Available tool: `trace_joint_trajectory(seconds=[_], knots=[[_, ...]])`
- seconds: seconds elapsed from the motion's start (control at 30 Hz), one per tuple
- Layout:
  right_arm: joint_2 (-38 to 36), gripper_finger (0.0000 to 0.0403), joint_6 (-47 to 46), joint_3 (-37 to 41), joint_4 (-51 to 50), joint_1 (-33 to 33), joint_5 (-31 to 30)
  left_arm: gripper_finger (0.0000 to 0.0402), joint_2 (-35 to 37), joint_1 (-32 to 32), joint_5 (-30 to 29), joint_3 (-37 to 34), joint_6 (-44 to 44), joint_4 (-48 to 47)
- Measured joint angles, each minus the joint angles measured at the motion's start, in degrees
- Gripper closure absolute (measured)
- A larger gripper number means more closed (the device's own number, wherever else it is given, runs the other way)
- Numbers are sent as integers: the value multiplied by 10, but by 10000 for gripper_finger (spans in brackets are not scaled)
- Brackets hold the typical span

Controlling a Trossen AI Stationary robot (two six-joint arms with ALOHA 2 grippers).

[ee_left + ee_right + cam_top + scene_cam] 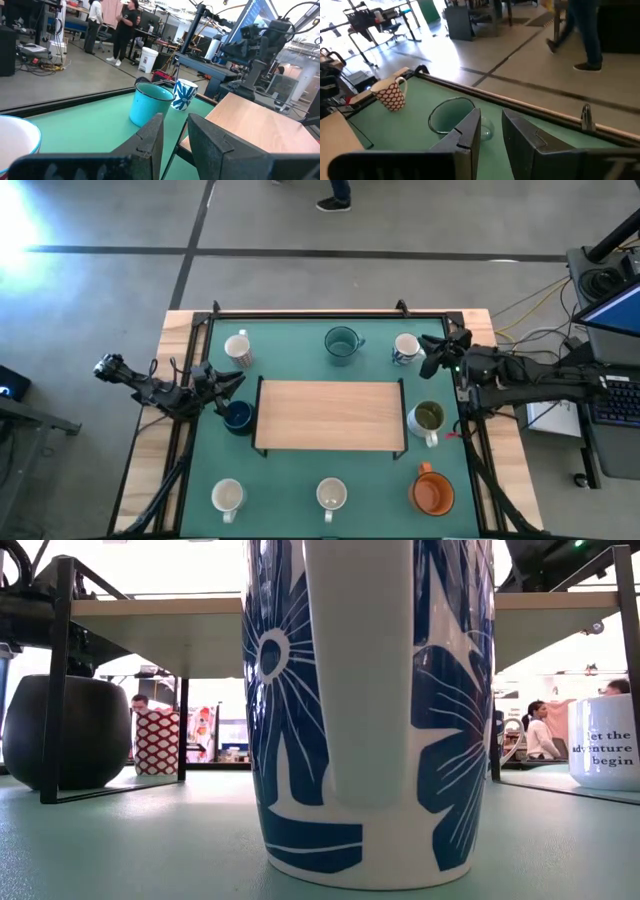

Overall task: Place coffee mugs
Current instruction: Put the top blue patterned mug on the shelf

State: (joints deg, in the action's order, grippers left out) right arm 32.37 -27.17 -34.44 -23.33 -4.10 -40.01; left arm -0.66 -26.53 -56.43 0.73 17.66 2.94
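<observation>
A wooden riser (330, 415) fills the mat's middle, with eight mugs around it. The left gripper (222, 387), fingers slightly apart and empty, hovers beside the navy mug (237, 417) near the left edge. The right gripper (437, 348), likewise parted and empty, sits by the blue-flowered mug (405, 349) at the far right corner. Only the low view shows a lettered mug (605, 740).

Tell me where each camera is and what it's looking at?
High: above the table, looking down; left gripper and right gripper show.
Low: at tabletop height, facing the blue-flower mug; no arm clear.
Left wrist: past its fingers at the teal mug.
Right wrist: past its fingers, same teal mug, the shared thing.
</observation>
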Motion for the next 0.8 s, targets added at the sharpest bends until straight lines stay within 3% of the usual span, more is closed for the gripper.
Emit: trace_joint_trajectory(seconds=[0.17, 0.5, 0.8], knots=[[46, 335, 0, 0, 7, -41, 3, 329, 0, 0, 0, 0, 0, 0], [117, 335, -18, -52, -10, -135, 113, 329, 0, 0, 0, 0, 0, 0], [202, 335, -3, -185, -193, -206, 207, 329, 0, 0, 0, 0, 0, -1]])
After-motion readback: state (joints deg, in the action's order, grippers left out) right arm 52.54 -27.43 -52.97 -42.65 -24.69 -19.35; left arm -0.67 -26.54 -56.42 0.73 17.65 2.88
